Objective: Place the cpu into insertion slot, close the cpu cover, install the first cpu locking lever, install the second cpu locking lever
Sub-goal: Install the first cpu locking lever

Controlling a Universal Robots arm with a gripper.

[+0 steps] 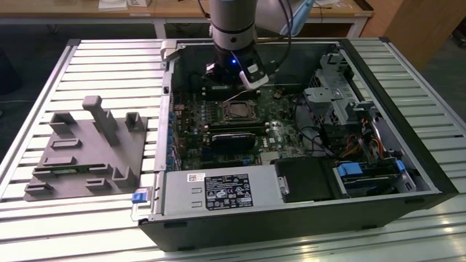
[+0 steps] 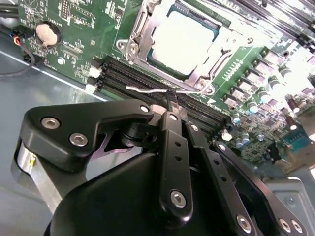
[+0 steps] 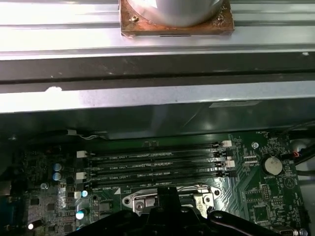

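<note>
The cpu (image 2: 179, 42) sits in the insertion slot (image 1: 237, 112) on the green motherboard (image 2: 83, 19), and the cpu cover (image 2: 139, 34) lies flat around it as a silvery frame. In the second wrist view the hand (image 2: 170, 101) is narrow, its fingers pressed together, and its tip touches a thin locking lever (image 2: 147, 90) just beside the socket. The open computer case (image 1: 291, 218) lies on the ribbed surface (image 1: 109, 54).

Memory slots (image 3: 152, 164) on green motherboard (image 3: 256, 206), near end effector (image 3: 169, 196)
</note>
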